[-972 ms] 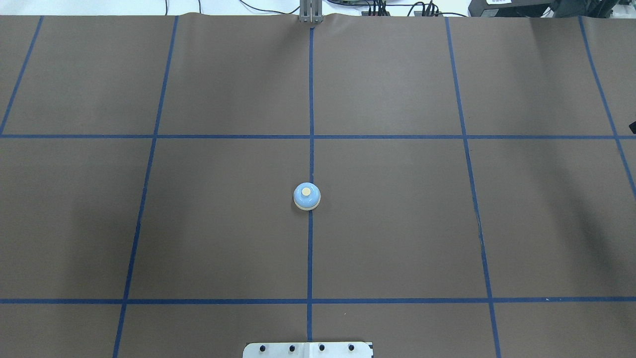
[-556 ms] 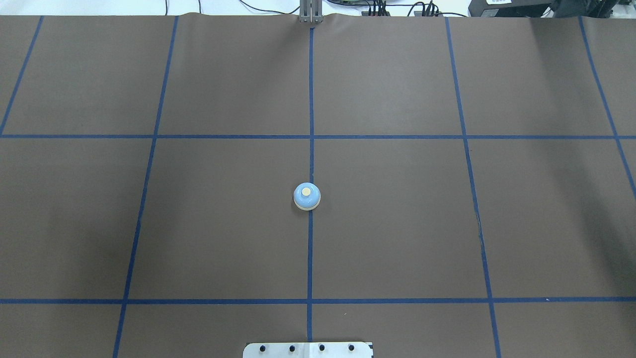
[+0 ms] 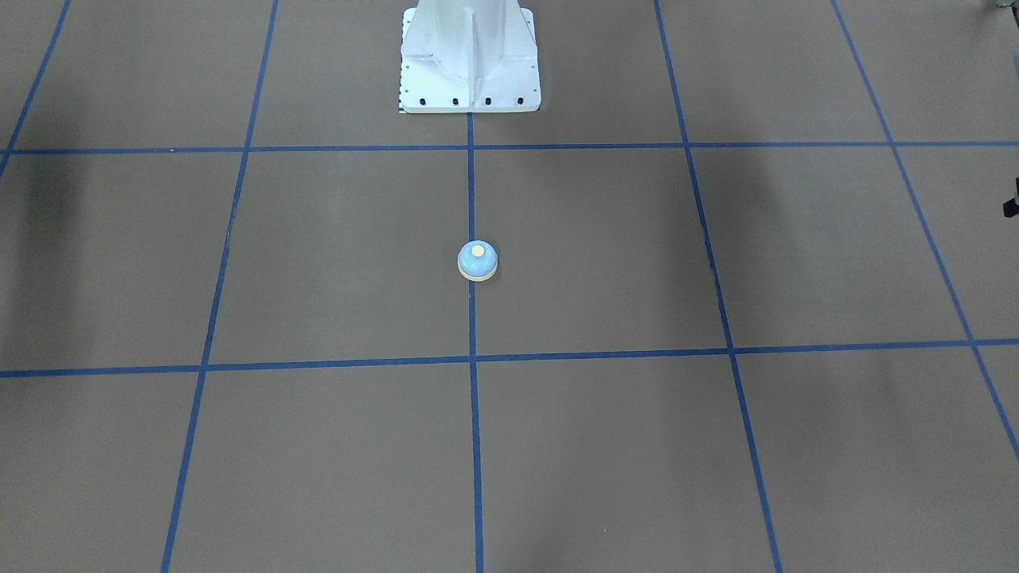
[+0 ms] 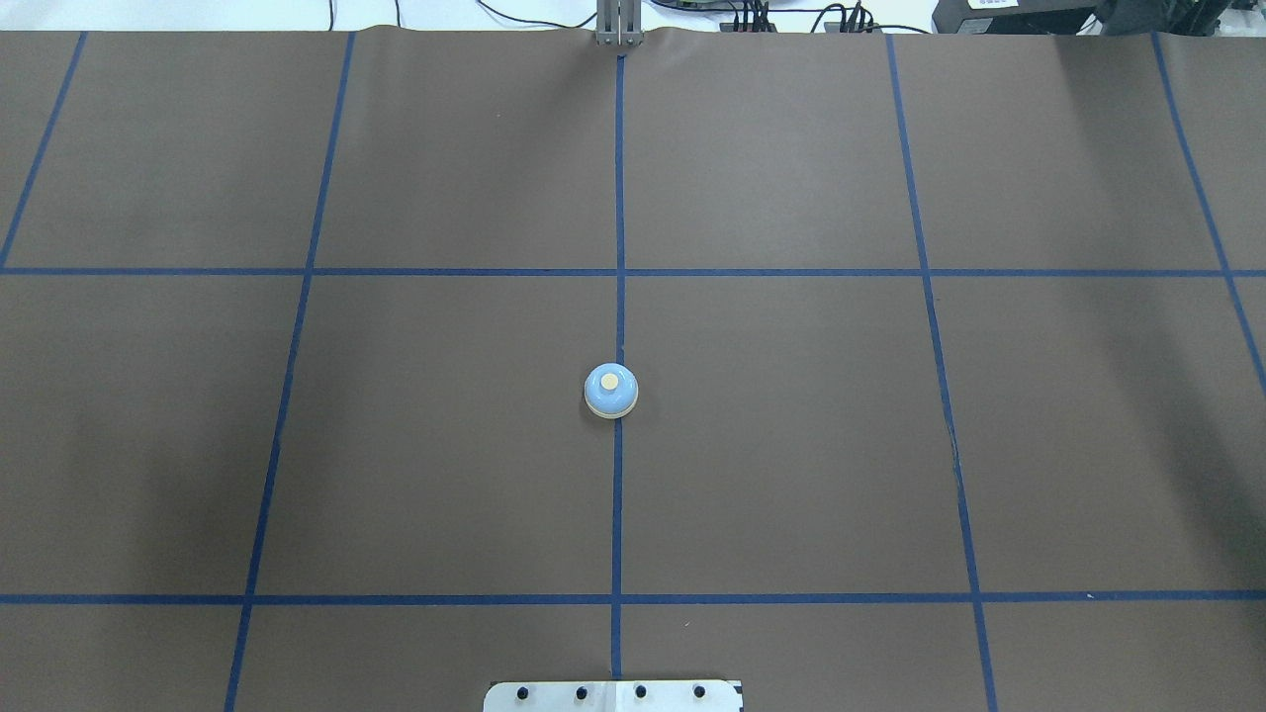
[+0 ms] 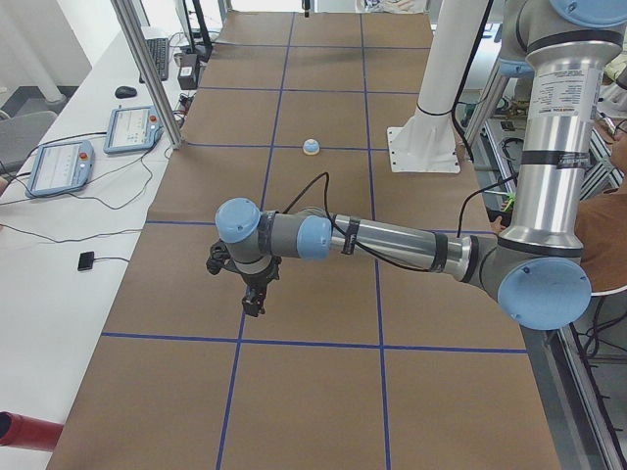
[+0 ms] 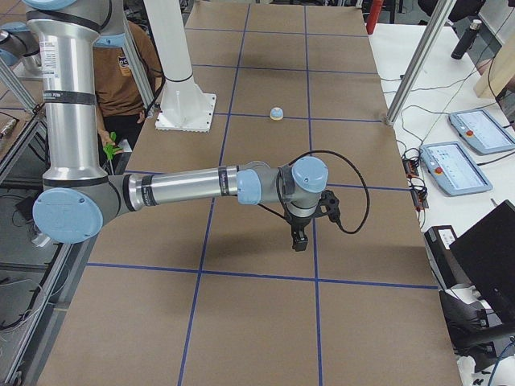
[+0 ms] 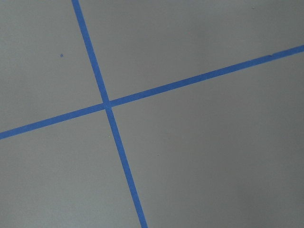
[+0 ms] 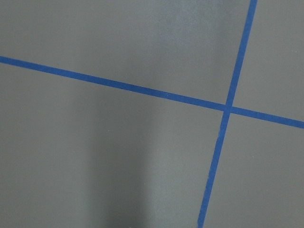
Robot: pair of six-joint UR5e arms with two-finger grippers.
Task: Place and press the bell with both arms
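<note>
The bell [image 4: 611,392] stands upright on the centre tape line of the brown mat, its pale button on top. It also shows in the front view [image 3: 478,261] and far off in both side views [image 5: 311,146] [image 6: 276,112]. My left gripper [image 5: 253,299] hangs over the mat far to the bell's left, fingers pointing down. My right gripper [image 6: 299,240] hangs far to its right. Neither touches the bell. I cannot tell whether either is open or shut. Both wrist views show only mat and a tape crossing.
The white pedestal base [image 3: 470,56] stands on my side of the bell. A black sliver shows at the front view's right edge [image 3: 1011,207]. Teach pendants [image 5: 59,166] [image 6: 479,129] lie on the side tables. A person [image 6: 121,72] stands beyond the pedestal.
A black tip at the overhead view's right edge one second ago has left the view. The bell has not moved.
</note>
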